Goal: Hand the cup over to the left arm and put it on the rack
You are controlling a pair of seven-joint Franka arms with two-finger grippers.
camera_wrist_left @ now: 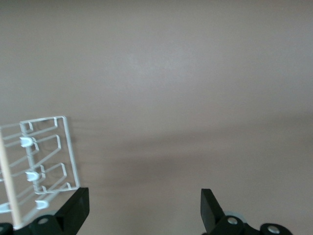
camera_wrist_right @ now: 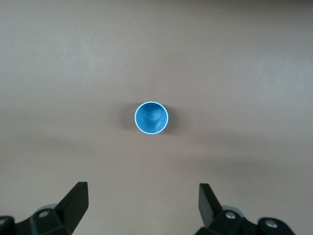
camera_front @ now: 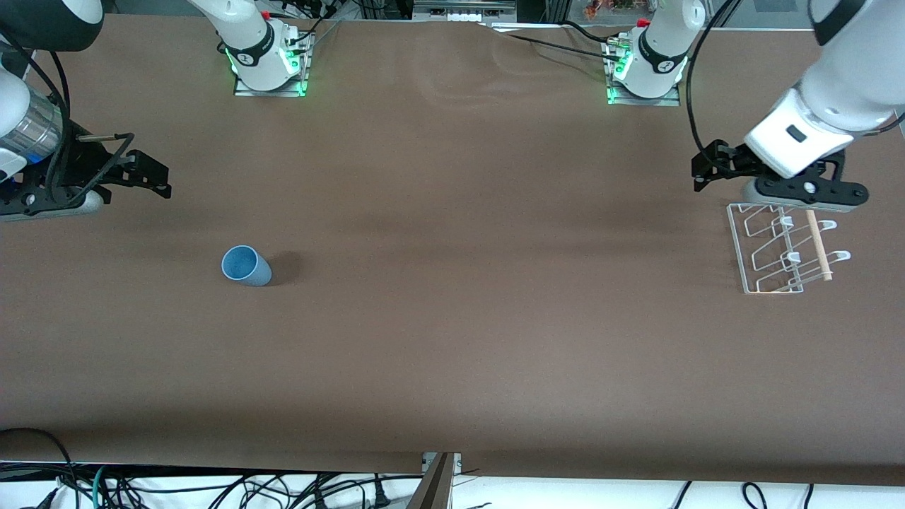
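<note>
None of the task's steps is yet done. The cup point(camera_front: 246, 266) stands upright and alone on the brown table point(camera_front: 452, 339), mouth up, toward the right arm's end and well apart from the rack point(camera_front: 778, 247); nothing touches it. The right gripper point(camera_front: 159, 180) hangs over the table near the cup, at a spot farther from the front camera than the cup, its fingers point(camera_wrist_right: 73, 203) spread apart and empty; its wrist view looks straight down into the cup point(camera_wrist_right: 151, 117). The left gripper point(camera_front: 700, 173) hovers just beside the rack, over bare table to its left in the front view, fingers point(camera_wrist_left: 76, 208) likewise apart and holding nothing, with the rack point(camera_wrist_left: 49, 156) at the margin of its wrist view. Judged from this layout, everything remains: pick-up by the right arm, hand-over to the left arm, and placing on the rack's pegs.
</note>
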